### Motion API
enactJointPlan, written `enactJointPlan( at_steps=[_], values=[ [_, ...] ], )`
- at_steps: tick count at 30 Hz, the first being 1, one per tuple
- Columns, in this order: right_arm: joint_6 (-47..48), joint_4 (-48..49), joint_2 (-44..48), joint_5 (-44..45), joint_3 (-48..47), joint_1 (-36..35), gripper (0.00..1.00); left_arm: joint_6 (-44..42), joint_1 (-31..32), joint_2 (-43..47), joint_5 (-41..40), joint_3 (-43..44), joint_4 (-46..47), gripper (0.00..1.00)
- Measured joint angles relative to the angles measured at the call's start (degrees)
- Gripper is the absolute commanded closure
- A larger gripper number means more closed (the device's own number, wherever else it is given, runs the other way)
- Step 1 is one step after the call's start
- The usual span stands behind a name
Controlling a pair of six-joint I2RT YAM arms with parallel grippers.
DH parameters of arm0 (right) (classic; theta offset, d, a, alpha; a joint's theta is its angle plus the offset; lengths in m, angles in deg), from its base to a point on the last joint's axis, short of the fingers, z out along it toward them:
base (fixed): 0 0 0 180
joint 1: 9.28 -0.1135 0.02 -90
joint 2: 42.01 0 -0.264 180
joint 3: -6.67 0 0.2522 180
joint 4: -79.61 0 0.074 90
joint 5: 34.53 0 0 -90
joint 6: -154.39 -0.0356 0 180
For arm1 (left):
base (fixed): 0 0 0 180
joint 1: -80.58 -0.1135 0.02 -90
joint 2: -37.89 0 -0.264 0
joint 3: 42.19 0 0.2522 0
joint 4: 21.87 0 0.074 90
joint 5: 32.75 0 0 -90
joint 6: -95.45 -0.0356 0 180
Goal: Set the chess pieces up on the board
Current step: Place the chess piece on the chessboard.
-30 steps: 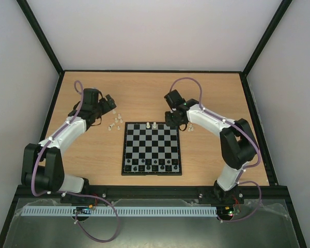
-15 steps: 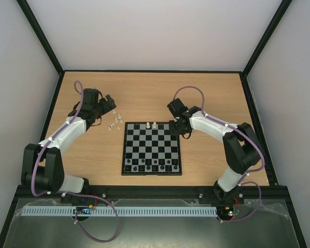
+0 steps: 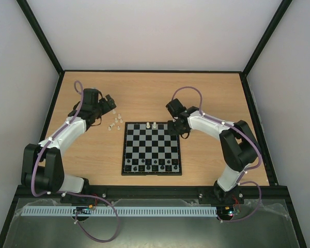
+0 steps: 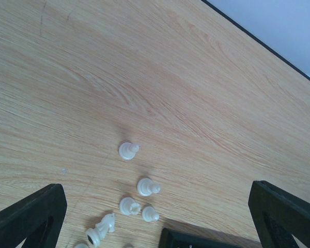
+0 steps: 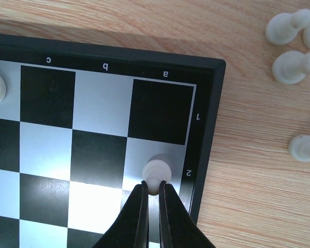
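The right arm bends in toward the far right corner of the board (image 3: 152,149). The right gripper (image 5: 154,187) pinches a white pawn (image 5: 157,169) that stands on a light square there. The left gripper (image 3: 109,104) hangs wide open over loose white pieces (image 4: 147,187) on the table (image 4: 144,77), left of the board.

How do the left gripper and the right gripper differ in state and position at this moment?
The left gripper is wide open and holds nothing; the right gripper is closed on a white pawn. The left gripper is over the table above loose white pieces, off the board; the right gripper is over the board, at square a2 near its corner. Both face down toward white pieces.
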Motion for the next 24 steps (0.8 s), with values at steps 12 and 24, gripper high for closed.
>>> enactJointPlan(
  at_steps=[12,24],
  values=[
    [0.07,1.11,-1.16,-0.04,-0.94,-0.04,0.82,-0.04,0.0,0.0,0.0,0.0,-0.02,0.01],
    [0.15,-0.72,1.62,-0.09,-1.44,-0.15,0.58,-0.11,0.0,0.0,-0.04,0.0,-0.02,0.01]
  ],
)
